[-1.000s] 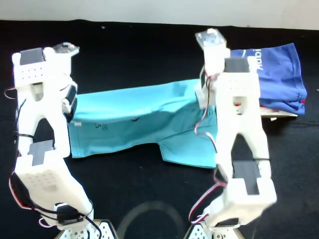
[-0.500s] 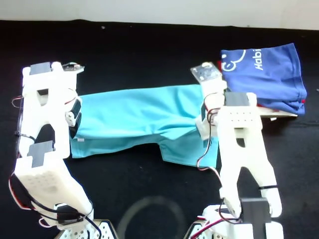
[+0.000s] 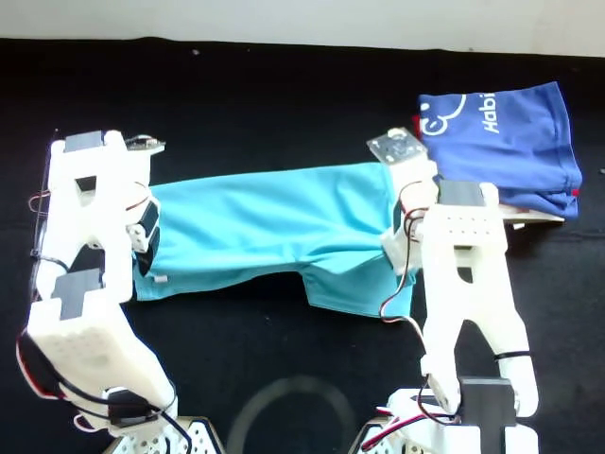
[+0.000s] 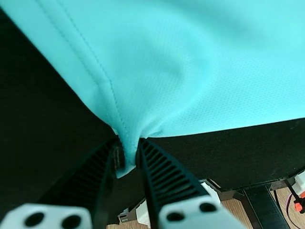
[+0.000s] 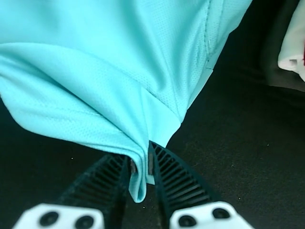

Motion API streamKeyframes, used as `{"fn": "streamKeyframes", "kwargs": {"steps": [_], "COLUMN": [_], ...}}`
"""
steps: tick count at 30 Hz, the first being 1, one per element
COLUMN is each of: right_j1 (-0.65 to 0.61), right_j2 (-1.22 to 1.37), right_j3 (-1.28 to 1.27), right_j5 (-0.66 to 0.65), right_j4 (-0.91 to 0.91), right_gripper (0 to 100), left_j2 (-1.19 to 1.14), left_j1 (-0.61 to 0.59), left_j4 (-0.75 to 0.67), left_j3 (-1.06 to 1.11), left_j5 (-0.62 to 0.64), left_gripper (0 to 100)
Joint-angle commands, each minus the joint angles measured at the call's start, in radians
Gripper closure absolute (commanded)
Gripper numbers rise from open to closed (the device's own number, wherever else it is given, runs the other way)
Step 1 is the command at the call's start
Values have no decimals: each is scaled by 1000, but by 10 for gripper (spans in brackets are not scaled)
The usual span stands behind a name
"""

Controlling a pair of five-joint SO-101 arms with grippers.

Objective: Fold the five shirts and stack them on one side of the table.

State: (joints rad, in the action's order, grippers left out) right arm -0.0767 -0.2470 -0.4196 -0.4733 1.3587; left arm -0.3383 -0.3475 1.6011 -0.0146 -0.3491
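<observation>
Left gripper (image 4: 126, 148): pinched narrow on a seam of the teal shirt (image 4: 190, 62), with the cloth drawn to a peak between the ribbed black fingers (image 4: 162, 171). Right gripper (image 5: 140, 160): likewise clamped tight, here on a folded edge of the same shirt, a small tongue of cloth poking out between the tips.

From above, teal shirt (image 3: 274, 222) stretched sideways across the middle of the counter (image 3: 265, 95), one end under each white arm, held at both ends. Upper edge fairly straight. Lower edge sagging into a loose flap (image 3: 359, 288) on the near side, close to the right arm.

Well to the right, at the far right part of the counter: blue shirt (image 3: 510, 132), folded, white print on top, lying as the top layer of a stack (red and white edges peeking out beneath it along the near side). A strip of bare black between that stack and the teal shirt's right end. Part of the stack also at the edge of the right wrist view, white with a touch of red (image 5: 293, 52).

Counter itself: matte black all over, flecked with lint, with a faint pale ring (image 3: 284, 411) between the two arm bases.

Beyond the far edge, a pale wall (image 3: 284, 19). Past the counter's edge in the left wrist view, a patch of wooden floor (image 4: 286, 202), with a dark frame piece and some wires.
</observation>
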Motion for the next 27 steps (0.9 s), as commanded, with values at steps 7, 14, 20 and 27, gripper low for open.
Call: {"fn": "streamKeyframes", "kwargs": {"steps": [7, 14, 20, 27], "right_j1": [10, 10, 4, -70], "right_j2": [-50, -50, -48, -50], "right_j3": [-68, -74, -96, -119], "right_j5": [-14, -14, -14, -14], "right_j4": [4, -4, -2, 21], "right_gripper": [992, 992, 988, 847], "left_j2": [163, 124, 124, 133], "left_j1": [-8, -12, -12, -15], "left_j4": [23, -130, -140, -112], "left_j3": [79, 177, 177, 170], "left_j5": [-40, -37, -37, -38], "left_gripper": [990, 990, 986, 921]}}
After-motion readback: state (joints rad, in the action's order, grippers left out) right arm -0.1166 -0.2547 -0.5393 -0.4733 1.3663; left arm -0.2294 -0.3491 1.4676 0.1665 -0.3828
